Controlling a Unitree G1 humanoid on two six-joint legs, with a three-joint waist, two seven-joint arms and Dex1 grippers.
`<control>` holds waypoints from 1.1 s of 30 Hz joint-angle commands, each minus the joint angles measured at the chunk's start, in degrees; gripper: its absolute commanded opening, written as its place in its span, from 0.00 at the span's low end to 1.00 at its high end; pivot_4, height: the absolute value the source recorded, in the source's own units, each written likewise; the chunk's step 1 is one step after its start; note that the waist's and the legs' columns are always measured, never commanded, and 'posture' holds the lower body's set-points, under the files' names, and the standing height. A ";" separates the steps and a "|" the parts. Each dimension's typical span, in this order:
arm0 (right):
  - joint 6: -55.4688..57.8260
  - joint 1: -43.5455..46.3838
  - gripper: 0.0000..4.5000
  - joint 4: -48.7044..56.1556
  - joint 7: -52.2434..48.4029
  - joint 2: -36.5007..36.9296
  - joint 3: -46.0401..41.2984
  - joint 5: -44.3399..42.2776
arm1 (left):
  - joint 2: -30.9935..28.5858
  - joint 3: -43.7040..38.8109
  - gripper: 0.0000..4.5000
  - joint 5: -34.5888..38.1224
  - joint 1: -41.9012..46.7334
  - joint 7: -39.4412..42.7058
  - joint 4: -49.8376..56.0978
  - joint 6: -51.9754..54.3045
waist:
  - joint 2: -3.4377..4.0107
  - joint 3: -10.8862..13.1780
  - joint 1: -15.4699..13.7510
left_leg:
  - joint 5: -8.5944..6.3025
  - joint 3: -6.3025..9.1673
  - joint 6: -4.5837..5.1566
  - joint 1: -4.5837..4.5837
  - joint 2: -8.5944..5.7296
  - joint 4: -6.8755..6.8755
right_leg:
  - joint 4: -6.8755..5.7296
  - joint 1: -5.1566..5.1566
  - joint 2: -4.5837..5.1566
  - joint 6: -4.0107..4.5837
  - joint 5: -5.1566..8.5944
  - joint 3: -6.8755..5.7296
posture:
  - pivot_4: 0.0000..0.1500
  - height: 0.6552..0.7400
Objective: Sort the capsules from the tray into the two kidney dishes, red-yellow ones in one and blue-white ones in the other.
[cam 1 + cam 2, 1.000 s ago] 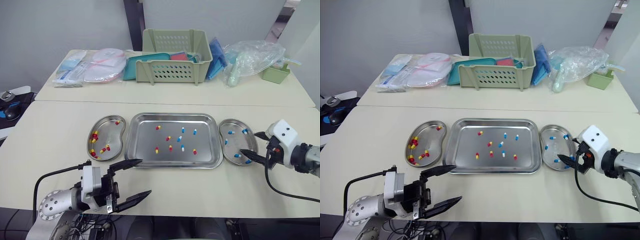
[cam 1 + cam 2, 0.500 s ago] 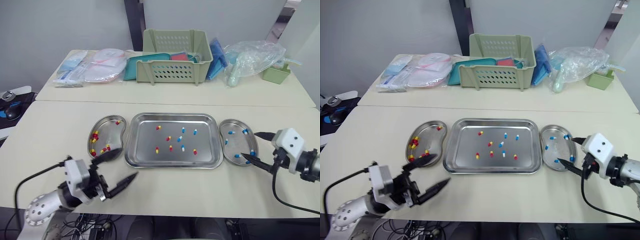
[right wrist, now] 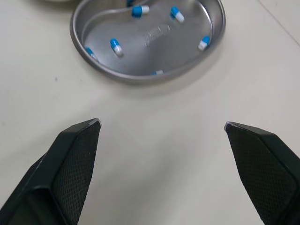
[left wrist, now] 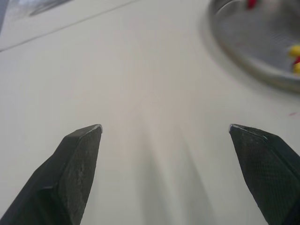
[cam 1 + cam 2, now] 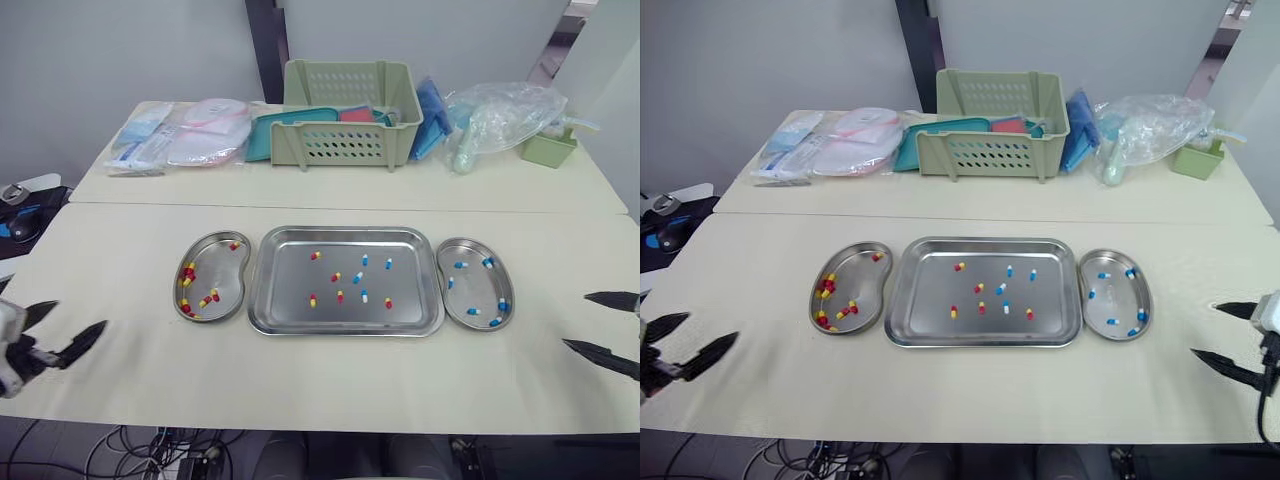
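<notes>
- Your left gripper [image 5: 80, 314] gapes empty, well apart from the red-yellow dish [image 5: 216, 277].
- Your right gripper [image 5: 575, 320] gapes empty near the blue-white dish [image 5: 476, 287].
- The tray [image 5: 411, 300] holds capsules [image 5: 340, 296].

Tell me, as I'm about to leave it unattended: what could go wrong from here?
1. In the tray, a red-yellow capsule and a blue-white capsule lie close together; a grasp could take or knock the wrong one.
2. The left gripper and right gripper, both open, are outside the left kidney dish and right kidney dish; reaching inward low could clip a rim and spill sorted capsules.
</notes>
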State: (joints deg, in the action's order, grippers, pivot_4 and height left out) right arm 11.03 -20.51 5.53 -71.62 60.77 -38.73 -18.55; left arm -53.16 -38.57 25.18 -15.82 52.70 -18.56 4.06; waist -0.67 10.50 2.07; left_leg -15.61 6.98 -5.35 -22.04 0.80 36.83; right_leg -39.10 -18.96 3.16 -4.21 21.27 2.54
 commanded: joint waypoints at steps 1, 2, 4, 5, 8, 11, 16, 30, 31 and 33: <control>-2.74 -1.15 0.99 -3.83 -3.57 2.18 -2.62 1.07 | -1.26 -0.26 1.00 -1.12 0.61 3.22 -4.20 -2.66 | -0.01 0.00 0.03 | 0.00 -0.02 0.00 -0.01 0.00 -0.01 | 0.03 0.00 0.00 0.00 0.00 0.00 | 1.00 1.00; -3.36 -1.42 0.99 -4.96 -4.25 2.64 -2.69 1.43 | -1.39 -0.09 1.00 -1.53 0.96 3.69 -5.41 -3.53 | -0.02 0.00 0.05 | 0.00 -0.02 0.00 0.00 0.01 -0.01 | 0.03 0.00 0.00 0.00 0.00 0.00 | 1.00 1.00; -3.92 -0.99 0.99 -6.32 -4.25 2.92 -2.53 1.77 | -1.39 0.21 1.00 -2.23 1.00 4.82 -7.82 -4.86 | -0.02 0.01 0.07 | 0.00 -0.01 0.00 0.00 0.03 -0.03 | 0.02 -0.01 0.00 0.00 0.00 -0.01 | 1.00 1.00; -4.16 -0.69 0.99 -6.63 -4.12 2.80 -2.24 1.80 | -1.28 0.24 1.00 -2.30 1.13 5.07 -8.52 -5.08 | -0.02 0.00 0.13 | 0.00 -0.01 0.00 0.01 0.03 -0.04 | 0.01 -0.01 -0.01 0.00 0.00 -0.01 | 1.00 1.00; -3.96 -0.35 0.99 -5.96 -3.68 2.24 -1.39 1.60 | -1.01 0.24 1.00 -2.23 1.86 5.47 -9.09 -5.44 | -0.02 0.00 0.28 | 0.00 -0.03 0.00 0.03 0.03 -0.04 | -0.02 0.00 0.00 0.00 0.00 0.01 | 1.00 1.00; -3.77 -0.47 0.99 -5.26 -3.52 1.90 -1.04 1.56 | -0.90 0.24 1.00 -2.33 2.46 5.99 -9.70 -5.68 | -0.02 0.00 0.28 | 0.00 -0.03 -0.01 0.04 0.04 -0.03 | -0.02 0.04 0.00 0.00 0.00 0.00 | 1.00 1.00; -3.91 -0.70 0.99 -5.12 -3.58 1.76 -1.06 1.54 | -1.24 -0.02 1.00 -2.51 3.34 6.71 -11.50 -6.42 | -0.02 0.00 0.32 | 0.00 -0.03 0.00 0.05 0.04 -0.03 | -0.01 0.04 0.00 0.00 0.00 0.00 | 1.00 1.00; -4.26 -2.38 0.99 3.06 -4.02 -0.48 -1.53 -1.31 | -0.84 0.15 1.00 -2.33 3.38 8.62 -12.41 -7.46 | -0.01 0.00 0.33 | 0.00 -0.02 -0.01 0.13 0.04 -0.04 | -0.02 0.13 0.00 0.00 0.00 -0.01 | 1.00 1.00; -2.94 -2.43 0.99 5.85 -3.87 -1.00 -1.49 -2.54 | -0.76 0.23 1.00 -2.27 3.38 8.67 -12.16 -7.34 | -0.01 0.00 0.35 | 0.00 -0.02 -0.01 0.14 0.05 -0.04 | -0.02 0.13 0.00 0.00 0.00 -0.02 | 1.00 1.00; 0.78 -2.39 0.99 12.95 -3.02 -2.00 -0.85 -6.04 | -0.44 0.49 1.00 -2.15 3.43 8.62 -11.49 -7.02 | 0.00 -0.01 0.47 | 0.00 -0.02 -0.01 0.15 0.06 -0.04 | -0.02 0.16 -0.01 0.00 0.00 -0.01 | 1.00 1.00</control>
State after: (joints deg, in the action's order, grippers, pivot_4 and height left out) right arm 9.75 -23.16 13.20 -74.96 58.70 -39.01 -21.33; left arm -53.40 -37.81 22.56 -12.23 60.95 -31.27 -2.84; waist -0.67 10.50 2.55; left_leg -15.61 6.97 -5.36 -21.88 0.86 36.80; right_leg -39.13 -18.77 3.15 -4.21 21.27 2.51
